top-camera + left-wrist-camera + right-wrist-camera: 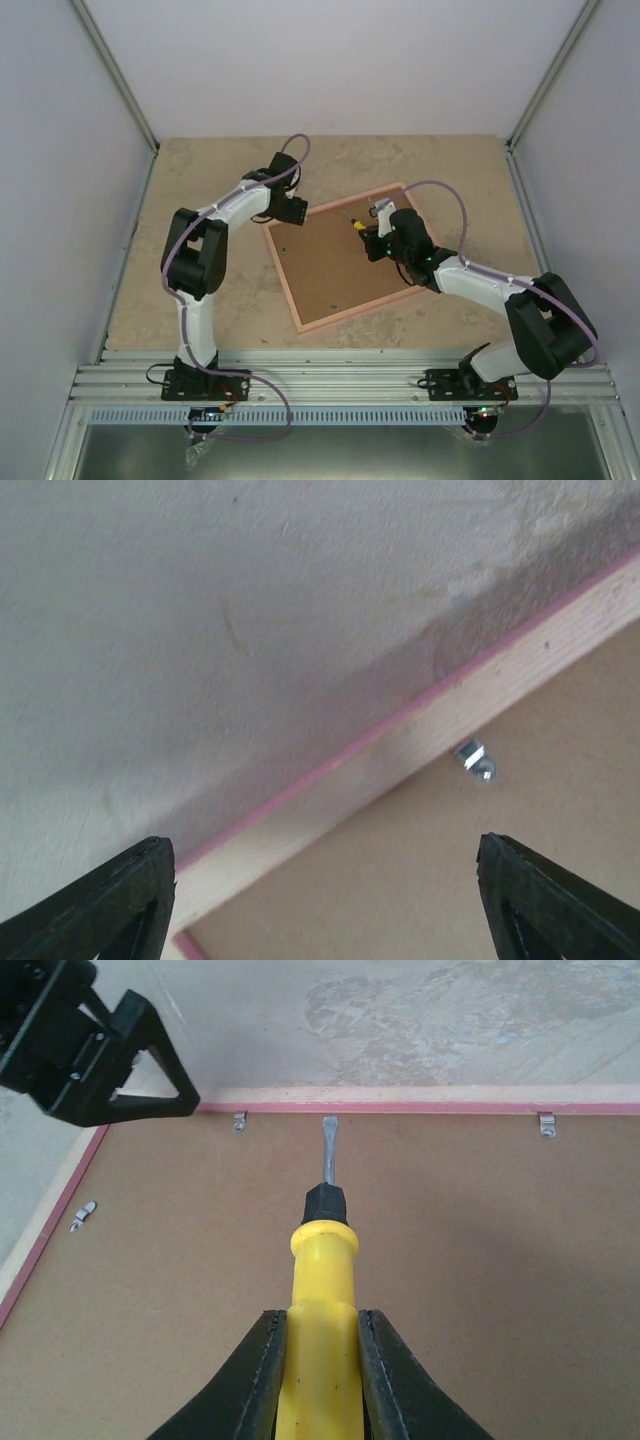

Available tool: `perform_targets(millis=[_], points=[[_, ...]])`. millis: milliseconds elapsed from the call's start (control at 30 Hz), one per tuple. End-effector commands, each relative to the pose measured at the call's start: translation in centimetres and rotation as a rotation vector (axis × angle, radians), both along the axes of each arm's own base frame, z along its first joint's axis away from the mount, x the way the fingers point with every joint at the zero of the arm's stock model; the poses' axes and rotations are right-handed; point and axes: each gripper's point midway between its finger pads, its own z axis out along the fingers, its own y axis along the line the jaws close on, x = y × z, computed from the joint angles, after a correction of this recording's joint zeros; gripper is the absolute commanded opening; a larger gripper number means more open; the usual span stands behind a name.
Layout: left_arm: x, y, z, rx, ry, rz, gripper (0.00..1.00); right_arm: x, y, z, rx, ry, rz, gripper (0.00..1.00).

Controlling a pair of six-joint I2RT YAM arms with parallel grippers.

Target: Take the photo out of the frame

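The left hand hangs over the far left corner of the frame, released, with nothing between its black fingers. In its wrist view one finger sits over the bare desk and the other over the brown backing board, with the frame's pale wooden edge and thin pink rim running diagonally between them. A small metal clip sits on the board just inside that edge.

The frame lies flat in the middle of the desk, back side up and turned at an angle to the desk's edges. The board covers its whole opening, so the photo is hidden from every view.

Over the right part of the board, the right hand is clenched on the yellow handle of a flat-blade screwdriver. Its metal blade points at the frame's far edge, the tip close to the rim. Along that edge two more clips sit either side of the blade, and another lies near the left rim.
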Motion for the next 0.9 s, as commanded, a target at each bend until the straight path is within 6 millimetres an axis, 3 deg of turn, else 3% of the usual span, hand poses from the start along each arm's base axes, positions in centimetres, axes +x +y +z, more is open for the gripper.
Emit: perform_targets(millis=[0, 233, 433, 867], points=[[2.2, -1.2, -0.1, -0.011, -0.038, -0.073, 0.84, 0.1, 0.0, 0.7, 0.011, -0.024, 0.006, 0.01], [2.5, -1.4, -2.3, -0.013, 0.009, -0.095, 0.84, 0.2, 0.0, 0.9, 0.004, -0.028, 0.005, 0.00], [1.7, -0.9, -3.3, 0.004, 0.043, -0.092, 0.76, 0.3, 0.1, 0.7, 0.010, -0.020, 0.006, 0.00], [-0.4, 0.1, -4.2, 0.015, 0.114, -0.044, 0.45, 0.3, 0.2, 0.8, 0.020, -0.017, 0.006, 0.00]])
